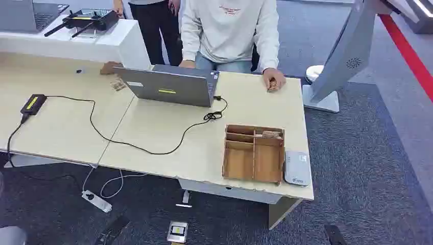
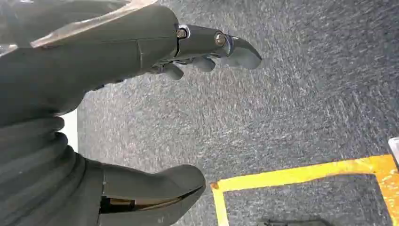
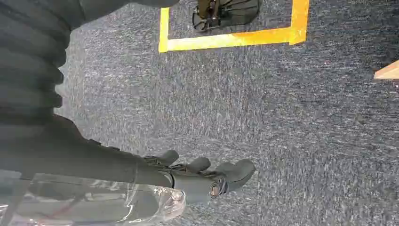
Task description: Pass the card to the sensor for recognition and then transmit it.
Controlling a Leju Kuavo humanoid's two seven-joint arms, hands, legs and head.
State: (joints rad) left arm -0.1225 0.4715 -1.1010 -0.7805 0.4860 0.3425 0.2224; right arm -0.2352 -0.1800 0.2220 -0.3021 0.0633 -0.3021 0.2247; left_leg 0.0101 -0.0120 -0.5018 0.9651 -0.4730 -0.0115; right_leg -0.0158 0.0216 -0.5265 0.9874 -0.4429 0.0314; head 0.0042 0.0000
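Head view has the card point(image 1: 271, 135) high and right of centre, under a person's hand beyond an open wooden tray point(image 1: 254, 153) — too small to tell which way its long axis runs. One white sensor point(image 1: 296, 167) lies flat just beside the tray's right wall, near the desk's front right corner. The pale wood desk point(image 1: 153, 132) stands on grey-blue carpet point(image 1: 367, 168); at mid frame one grey laptop point(image 1: 171, 84) has its lid back toward the camera, and a black cable point(image 1: 127, 144) loops from it to a small black box point(image 1: 33, 103) at the left. One seated person in a white top rests a hand point(image 1: 274, 80) on the far edge.

Both robot hands hang over carpet — the left hand point(image 2: 141, 108) with fingers point(image 2: 207, 44) straight and thumb apart, holding nothing; the right hand point(image 3: 155, 179) likewise empty, fingers point(image 3: 235, 173) loosely extended. Yellow floor tape point(image 3: 235, 38) marks the floor.
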